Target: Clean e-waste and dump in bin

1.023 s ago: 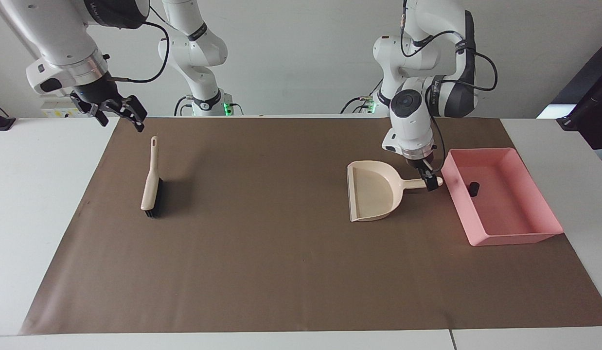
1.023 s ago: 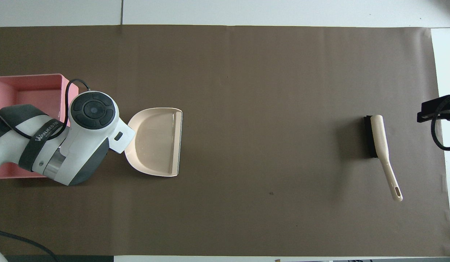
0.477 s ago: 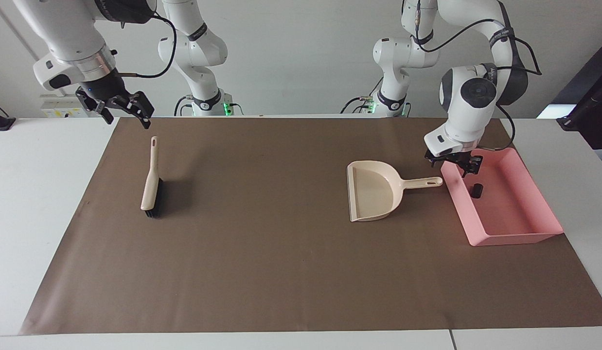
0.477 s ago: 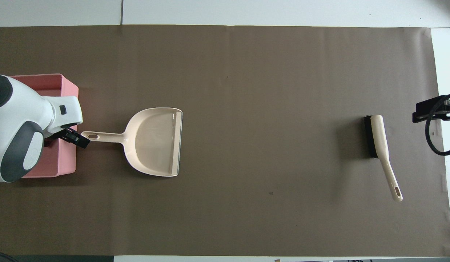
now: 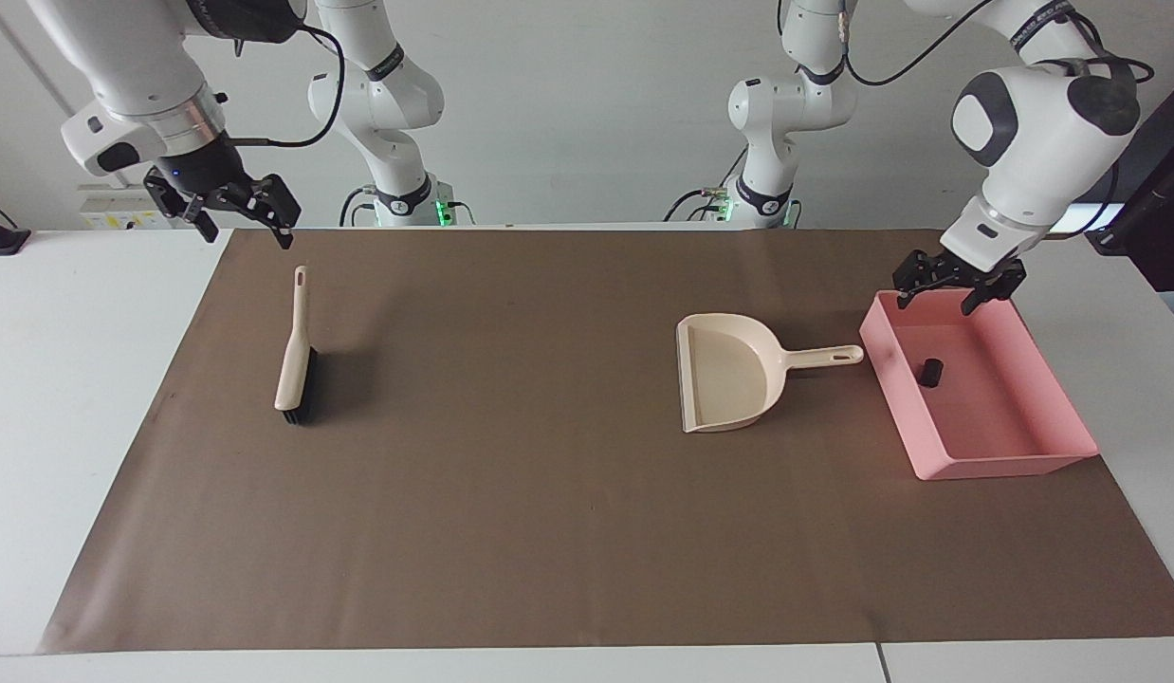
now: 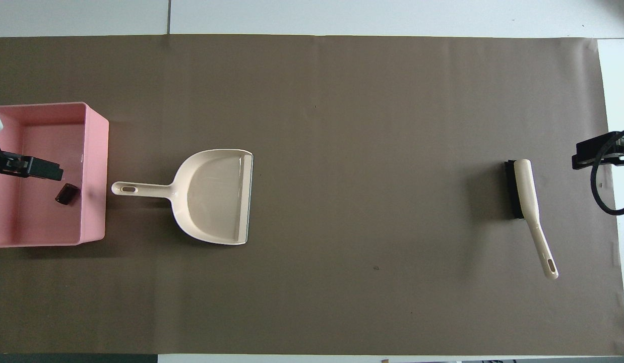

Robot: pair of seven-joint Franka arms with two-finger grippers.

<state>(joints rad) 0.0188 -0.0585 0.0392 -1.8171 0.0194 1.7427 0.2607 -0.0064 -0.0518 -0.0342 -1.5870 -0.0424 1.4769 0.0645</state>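
Note:
The pink bin stands at the left arm's end of the table and also shows in the overhead view. A small black block of e-waste lies in it. The white piece is not in view. My left gripper is open and empty, up in the air over the bin. My right gripper is open and empty, raised at the brush's end of the mat.
A beige dustpan lies empty on the brown mat beside the bin, its handle pointing at the bin. A beige brush with black bristles lies toward the right arm's end.
My left gripper has left the dustpan's handle, risen and moved over the bin. The dustpan stays put. My right gripper has lifted slightly.

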